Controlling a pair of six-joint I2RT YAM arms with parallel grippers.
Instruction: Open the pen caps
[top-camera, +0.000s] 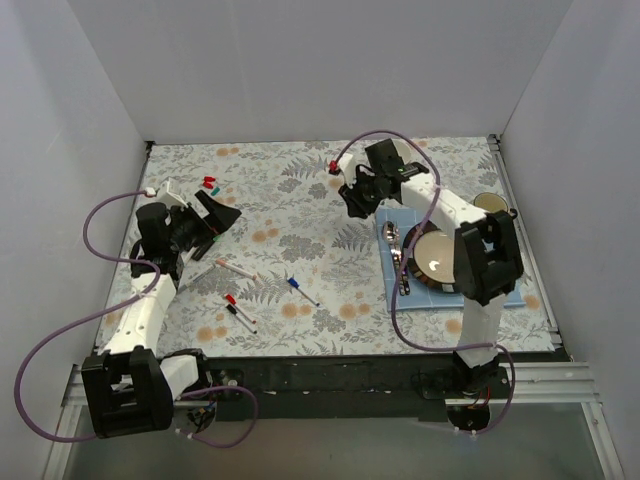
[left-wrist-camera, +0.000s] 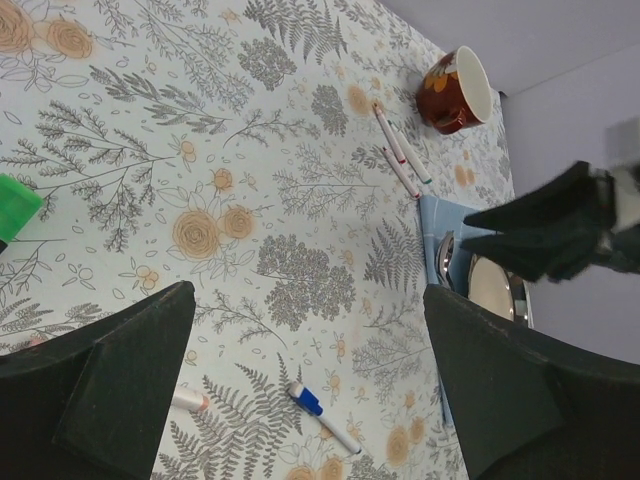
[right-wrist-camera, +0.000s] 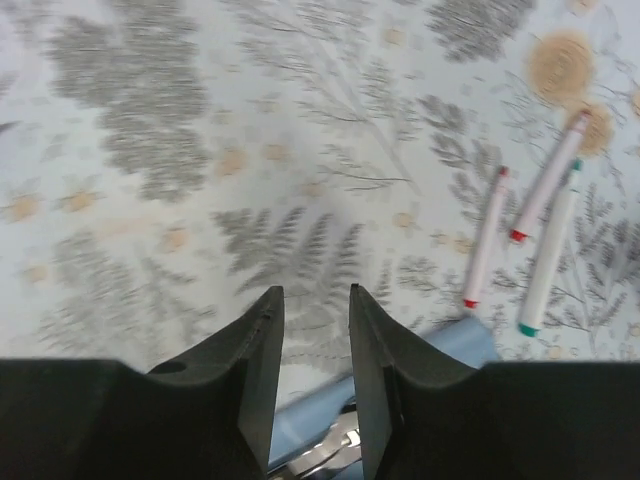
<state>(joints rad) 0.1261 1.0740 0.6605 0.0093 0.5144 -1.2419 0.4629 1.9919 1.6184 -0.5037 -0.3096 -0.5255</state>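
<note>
Several slim white pens lie on the floral cloth: a blue-capped pen (top-camera: 300, 288) (left-wrist-camera: 320, 414) in the middle, a red-capped one (top-camera: 231, 300), another pen (top-camera: 234, 268) and a dark-ended one (top-camera: 241, 319) to its left. Three more pens (right-wrist-camera: 487, 236) (left-wrist-camera: 398, 150) lie side by side near the blue mat. Loose red (top-camera: 208, 182) and green caps (top-camera: 216, 187) (left-wrist-camera: 14, 206) lie at the far left. My left gripper (top-camera: 214, 212) (left-wrist-camera: 308, 300) is open wide above the cloth, empty. My right gripper (top-camera: 352, 200) (right-wrist-camera: 315, 300) hovers open, with nothing between its fingers.
A blue mat (top-camera: 520, 296) (right-wrist-camera: 448, 346) at the right carries a plate (top-camera: 436, 255) and grey cutlery (top-camera: 396, 245). A red-brown cup (left-wrist-camera: 455, 90) stands behind it. White walls enclose the table on three sides.
</note>
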